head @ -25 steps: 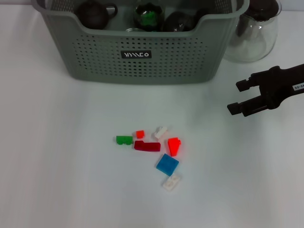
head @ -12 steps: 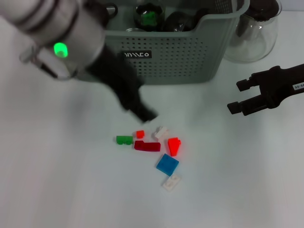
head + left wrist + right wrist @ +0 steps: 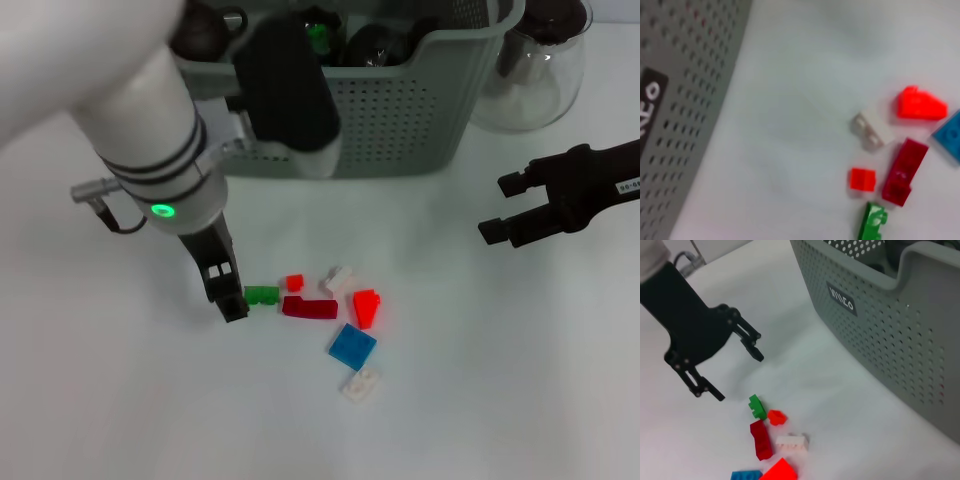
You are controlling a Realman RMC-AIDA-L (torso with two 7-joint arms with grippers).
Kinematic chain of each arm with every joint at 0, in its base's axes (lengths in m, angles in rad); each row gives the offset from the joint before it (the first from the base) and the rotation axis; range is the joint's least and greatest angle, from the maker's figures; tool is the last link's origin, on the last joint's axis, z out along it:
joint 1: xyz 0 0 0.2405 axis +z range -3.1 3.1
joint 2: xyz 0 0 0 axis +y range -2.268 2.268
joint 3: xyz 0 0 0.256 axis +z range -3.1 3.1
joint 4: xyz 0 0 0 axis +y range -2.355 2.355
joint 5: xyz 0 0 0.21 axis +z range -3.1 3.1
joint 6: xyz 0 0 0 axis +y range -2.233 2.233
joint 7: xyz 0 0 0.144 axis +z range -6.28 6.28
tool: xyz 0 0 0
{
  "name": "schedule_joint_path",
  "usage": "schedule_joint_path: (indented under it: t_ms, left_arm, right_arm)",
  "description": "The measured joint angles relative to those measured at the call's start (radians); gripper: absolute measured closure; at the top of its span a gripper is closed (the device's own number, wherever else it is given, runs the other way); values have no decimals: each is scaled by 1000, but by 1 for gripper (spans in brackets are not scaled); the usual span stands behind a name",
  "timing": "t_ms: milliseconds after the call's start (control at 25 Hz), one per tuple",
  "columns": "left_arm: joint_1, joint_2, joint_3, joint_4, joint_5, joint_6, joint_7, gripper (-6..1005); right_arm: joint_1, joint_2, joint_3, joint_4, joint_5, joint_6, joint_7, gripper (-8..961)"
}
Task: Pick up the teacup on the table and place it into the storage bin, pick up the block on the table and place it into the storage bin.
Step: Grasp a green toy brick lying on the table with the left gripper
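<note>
Left gripper [image 3: 732, 367] low over the table [image 3: 120, 400], jaws spread, just beside the green block [image 3: 262, 295] — nothing pinched. Right gripper [image 3: 502, 207] off to the side, jaws apart, empty. Blocks clustered mid-table: green, small red block [image 3: 294, 282], dark red block [image 3: 310, 308], blue block [image 3: 352, 346]. Behind them, storage bin [image 3: 400, 120] — black label [image 3: 841, 300] with white lettering, not legible. Glass pitcher [image 3: 535, 70] beside bin.

Storage bin [image 3: 400, 120] looks like matt perforated plastic, the little blocks [image 3: 310, 307] are glossy plastic, and the pitcher [image 3: 535, 70] is clear shiny glass on a smooth white table [image 3: 500, 380].
</note>
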Motion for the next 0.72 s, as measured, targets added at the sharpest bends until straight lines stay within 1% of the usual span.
schedule_joint_path:
  t_ms: [160,440,560,720]
  left_arm:
    - [2,-2,50,-14,4,-47,-11,171]
    - [1,-4,101,-44,-2,-84,-3,172]
    - [2,-4,112,-54,-2,-97,2,214]
    - [-8,-3,117,-98,-13,-124,4,282]
  right_arm:
    - [-3,1,0,0,0,0,0,44]
    - [-5,2,0,2,1,0,-2,44]
    - [-5,2,0,3,0,0,-3,45]
    - [-5,2,1,3,1,0,-6,45]
